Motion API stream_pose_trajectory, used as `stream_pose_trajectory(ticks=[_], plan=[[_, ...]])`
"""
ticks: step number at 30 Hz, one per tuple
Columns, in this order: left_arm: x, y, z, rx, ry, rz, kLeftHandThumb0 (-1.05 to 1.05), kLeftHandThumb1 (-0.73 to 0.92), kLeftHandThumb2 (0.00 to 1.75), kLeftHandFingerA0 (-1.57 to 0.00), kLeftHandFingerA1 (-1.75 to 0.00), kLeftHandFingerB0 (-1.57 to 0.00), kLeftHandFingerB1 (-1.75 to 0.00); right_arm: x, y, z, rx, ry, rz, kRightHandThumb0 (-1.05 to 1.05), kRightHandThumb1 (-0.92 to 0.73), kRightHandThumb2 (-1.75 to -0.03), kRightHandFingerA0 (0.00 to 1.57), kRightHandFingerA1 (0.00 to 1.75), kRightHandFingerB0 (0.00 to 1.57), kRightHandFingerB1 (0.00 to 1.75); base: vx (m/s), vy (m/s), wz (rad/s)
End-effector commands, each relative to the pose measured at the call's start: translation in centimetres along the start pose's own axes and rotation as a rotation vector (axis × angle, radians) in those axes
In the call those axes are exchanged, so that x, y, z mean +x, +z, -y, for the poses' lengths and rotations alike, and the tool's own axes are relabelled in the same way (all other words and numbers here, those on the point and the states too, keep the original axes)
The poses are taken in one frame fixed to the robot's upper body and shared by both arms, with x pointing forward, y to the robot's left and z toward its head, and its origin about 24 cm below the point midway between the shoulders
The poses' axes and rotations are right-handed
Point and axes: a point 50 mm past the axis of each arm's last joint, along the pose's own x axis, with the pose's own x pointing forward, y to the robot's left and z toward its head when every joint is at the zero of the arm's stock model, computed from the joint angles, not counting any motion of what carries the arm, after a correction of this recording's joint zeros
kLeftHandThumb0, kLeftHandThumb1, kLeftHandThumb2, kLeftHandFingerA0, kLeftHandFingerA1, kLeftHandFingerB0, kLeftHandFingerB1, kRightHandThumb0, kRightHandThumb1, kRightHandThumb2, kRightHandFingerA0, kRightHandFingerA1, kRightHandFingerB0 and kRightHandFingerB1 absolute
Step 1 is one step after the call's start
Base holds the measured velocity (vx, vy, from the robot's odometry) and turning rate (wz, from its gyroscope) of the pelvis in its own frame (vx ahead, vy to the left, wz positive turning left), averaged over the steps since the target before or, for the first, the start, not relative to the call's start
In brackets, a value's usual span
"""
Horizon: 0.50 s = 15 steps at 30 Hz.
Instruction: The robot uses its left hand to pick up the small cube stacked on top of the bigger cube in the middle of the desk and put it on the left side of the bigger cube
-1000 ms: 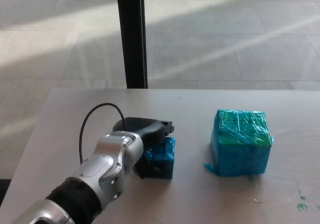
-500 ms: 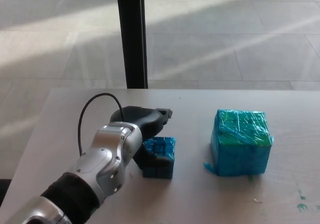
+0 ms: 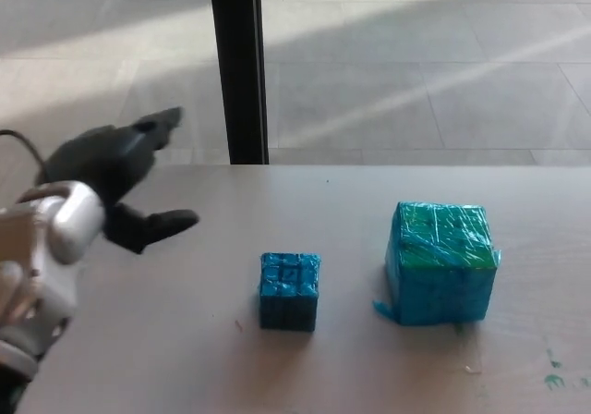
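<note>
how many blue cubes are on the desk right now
2. The small cube sits on the desk near the middle, apart from the open left hand. The bigger cube stands to its right. None looks hidden.

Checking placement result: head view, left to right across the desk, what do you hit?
left hand, open and off to the side → small cube → bigger cube. Both cubes sit apart on the desk.
</note>
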Motion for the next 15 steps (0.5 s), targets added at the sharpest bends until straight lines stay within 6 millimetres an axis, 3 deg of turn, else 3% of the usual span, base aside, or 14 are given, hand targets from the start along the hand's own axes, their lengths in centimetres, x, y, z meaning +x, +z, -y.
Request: stream_pose_trajectory(ticks=[1,2,3,4,6,7,8,9,11,12,15], plan=[[-1.5,-5.9,-0.4,-0.09,0.004,-0.146,-0.97,0.59,1.0,-0.06,-0.34,-0.07,-0.05,-0.4,-0.4,0.4,0.003,-0.02,0.008,-0.42,-0.69,-0.61,0.57,0.52,0.47,0.39,0.0,0.0,0.0],[-2.7,-8.7,-0.6,-0.148,0.01,-0.223,-0.98,0.59,0.98,-0.05,-0.35,-0.06,-0.02,-0.4,-0.5,0.5,0.003,-0.014,-0.016,-0.48,-0.55,-0.89,0.5,0.61,0.4,0.52,0.0,0.0,0.0],[-3.0,-9.3,-0.6,-0.162,0.009,-0.24,-0.97,0.58,0.98,-0.05,-0.36,-0.06,-0.02,-0.3,-0.6,0.5,0.001,-0.016,-0.017,-0.43,-0.69,-0.61,0.57,0.52,0.46,0.38,0.0,0.0,0.0],[-3.7,-10.7,-0.5,-0.192,0.015,-0.278,-0.84,0.5,0.96,0.0,-0.44,-0.08,-0.12,-0.3,-0.7,0.3,0.0,-0.019,-0.021,-0.42,-0.69,-0.61,0.57,0.53,0.46,0.38,0.0,0.0,0.0],[-4.7,-12.7,-0.1,-0.231,0.028,-0.333,-0.93,0.56,0.97,-0.05,-0.39,-0.09,-0.04,-0.3,-0.8,0.4,0.003,-0.018,-0.027,-0.41,-0.7,-0.61,0.57,0.51,0.46,0.38,0.0,0.0,0.0],[-6.5,-15.4,1.1,-0.261,0.041,-0.411,-0.97,0.6,1.01,-0.03,-0.53,-0.15,-0.05,-0.2,-0.9,0.4,0.011,-0.027,-0.039,-0.41,-0.68,-0.61,0.58,0.52,0.47,0.38,0.0,0.0,0.0],[-7.3,-16.4,1.6,-0.26,0.044,-0.442,-0.89,0.56,0.96,-0.09,-0.52,-0.07,-0.16,-0.2,-0.7,0.5,0.004,-0.03,-0.036,-0.46,-0.54,-0.88,0.51,0.61,0.4,0.52,0.0,0.0,0.0],[-8.1,-17.5,2.3,-0.291,0.05,-0.471,-0.87,0.55,0.96,-0.14,-0.52,-0.06,-0.18,-0.1,-0.6,0.4,0.006,-0.029,-0.035,-0.4,-0.68,-0.6,0.58,0.51,0.48,0.38,0.0,0.0,0.0],[-8.7,-18.2,2.8,-0.33,0.06,-0.481,-0.87,0.55,0.96,-0.14,-0.52,-0.06,-0.18,-0.1,-0.6,0.4,0.015,-0.03,-0.033,-0.4,-0.68,-0.6,0.58,0.51,0.48,0.38,0.0,0.0,0.0],[-10.3,-19.9,4.5,-0.387,0.065,-0.571,-0.89,0.56,0.97,-0.13,-0.54,-0.08,-0.18,-0.3,-0.4,0.4,-0.005,-0.024,-0.005,-0.42,-0.69,-0.61,0.58,0.54,0.47,0.38,0.0,0.0,0.0],[-12.8,-21.8,7.6,-0.517,0.043,-0.689,-0.87,0.57,0.97,-0.23,-0.57,-0.04,-0.19,-0.3,-0.6,0.4,-0.021,-0.021,-0.021,-0.42,-0.7,-0.62,0.59,0.56,0.47,0.38,0.0,0.0,0.0]])
